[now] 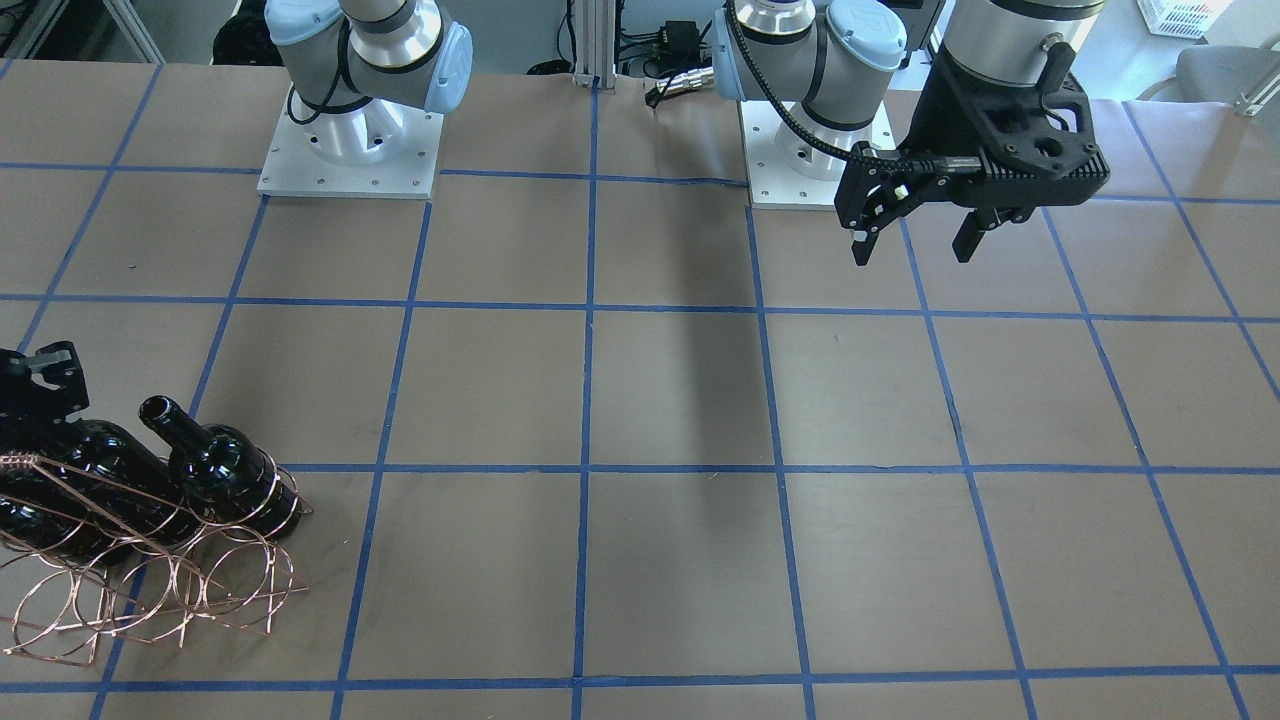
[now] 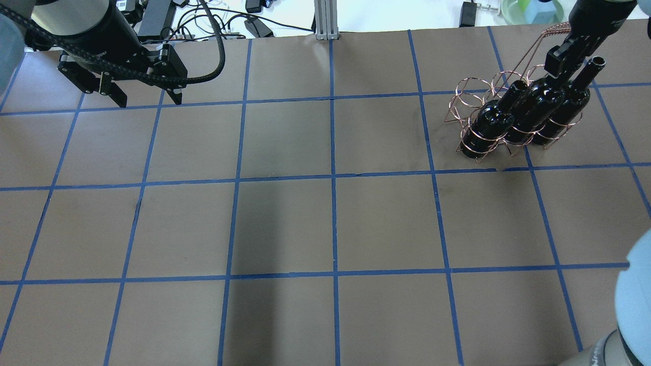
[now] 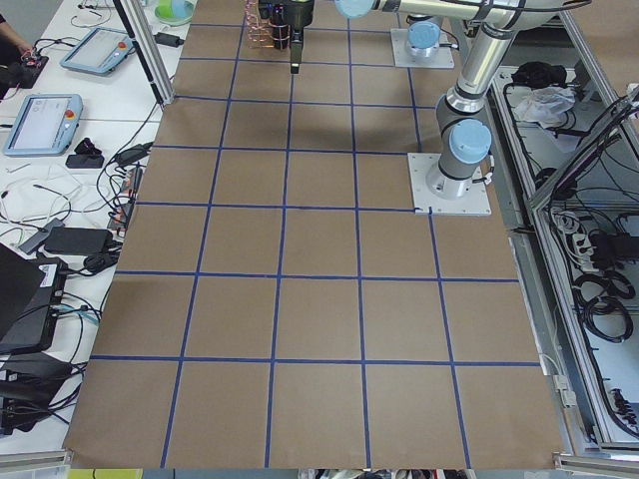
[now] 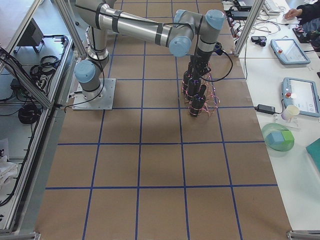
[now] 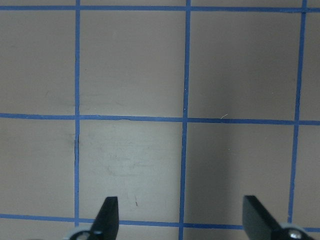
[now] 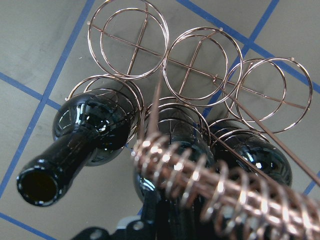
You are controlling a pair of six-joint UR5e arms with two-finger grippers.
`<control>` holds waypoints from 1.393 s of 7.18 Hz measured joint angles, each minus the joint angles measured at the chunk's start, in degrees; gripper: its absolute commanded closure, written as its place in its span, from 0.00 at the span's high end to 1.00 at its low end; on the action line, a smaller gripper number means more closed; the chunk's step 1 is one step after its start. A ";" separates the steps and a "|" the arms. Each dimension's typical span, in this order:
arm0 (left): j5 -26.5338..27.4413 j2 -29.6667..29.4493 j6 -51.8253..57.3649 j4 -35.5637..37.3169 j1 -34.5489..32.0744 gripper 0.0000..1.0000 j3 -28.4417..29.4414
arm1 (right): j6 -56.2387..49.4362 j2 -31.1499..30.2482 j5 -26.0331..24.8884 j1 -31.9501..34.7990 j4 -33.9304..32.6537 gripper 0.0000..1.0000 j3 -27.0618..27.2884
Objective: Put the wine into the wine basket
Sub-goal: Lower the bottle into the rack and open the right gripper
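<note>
Seen from above, the wine basket (image 6: 191,64) sat far out at about 2 o'clock on the brown table (image 2: 285,223). It was made of thin pink-gold wire bent into round rings. Three dark, shiny bottles stood side by side in its lower row of rings. Their fat ends pointed down and their thin necks pointed up. The wine (image 2: 534,104) was the middle one, and it touched the other two bottles (image 2: 485,127) on each side. The upper rings had nothing in them. The right gripper (image 2: 558,65) was down right at the neck of the wine, under the basket's curly handle (image 2: 554,29). Its jaws were pinching the neck. The left gripper (image 2: 150,100) hung in the air at about 10 o'clock, well apart from the basket. Its jaws were spread wide and held nothing. Only the table and its blue lines (image 5: 186,120) showed under them.
</note>
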 measured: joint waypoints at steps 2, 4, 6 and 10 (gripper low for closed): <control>0.04 0.01 0.00 0.06 0.03 0.88 0.00 | 0.05 0.50 -0.26 0.46 -0.28 0.00 0.00; 0.01 0.01 0.00 0.06 0.03 0.88 0.00 | 0.06 1.14 -0.36 0.59 -0.57 0.00 0.02; 0.00 0.01 0.00 -0.05 0.00 0.88 0.00 | -0.02 1.80 -0.29 0.62 -1.64 0.00 0.31; 0.08 0.12 0.00 0.17 -0.03 0.88 -0.73 | 0.31 2.79 -0.03 0.62 -2.20 0.64 0.58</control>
